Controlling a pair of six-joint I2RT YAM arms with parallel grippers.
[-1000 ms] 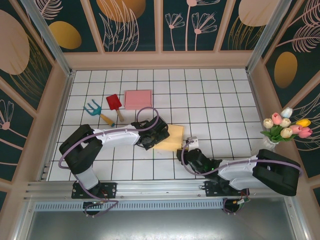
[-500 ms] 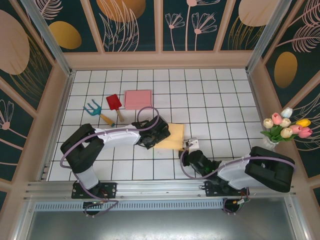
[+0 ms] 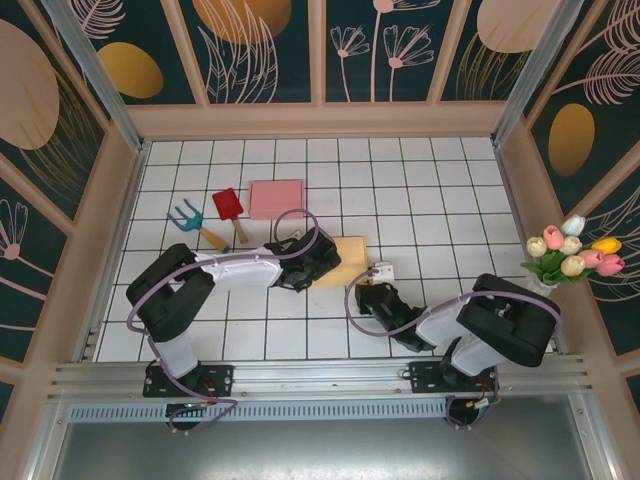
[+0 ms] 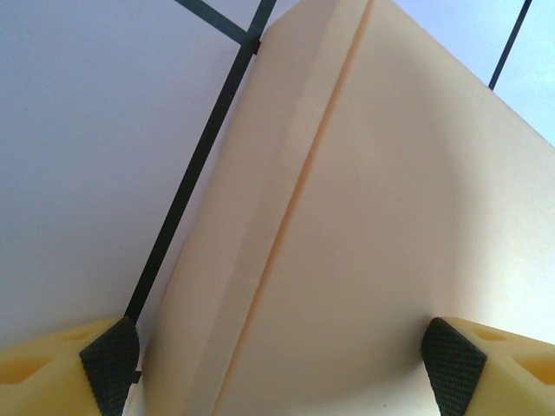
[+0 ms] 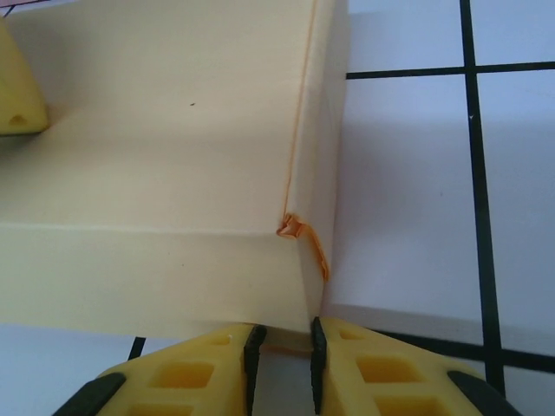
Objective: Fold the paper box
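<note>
The paper box (image 3: 350, 258) is a cream card piece lying on the white gridded table. In the left wrist view the paper box (image 4: 364, 217) shows a long crease, and my left gripper (image 4: 279, 364) is open wide over its near end. The left pad (image 4: 108, 368) is off the card's edge and the right pad (image 4: 451, 373) is over the card. My left gripper (image 3: 320, 262) is at the box's left side. In the right wrist view the paper box (image 5: 156, 147) has a raised front wall and a torn corner. My right gripper (image 5: 282, 347) is nearly closed around that corner's lower edge. My right gripper (image 3: 362, 292) is just below the box.
A pink flat box (image 3: 277, 198), a red trowel (image 3: 228, 207) and a blue hand rake (image 3: 185, 215) lie behind the left arm. A vase of tulips (image 3: 570, 255) stands at the right wall. Wooden walls (image 3: 320, 120) enclose the table.
The box has shifted back and now looks narrower from above. My right gripper has moved forward to stay at its near corner. The left gripper has barely moved.
</note>
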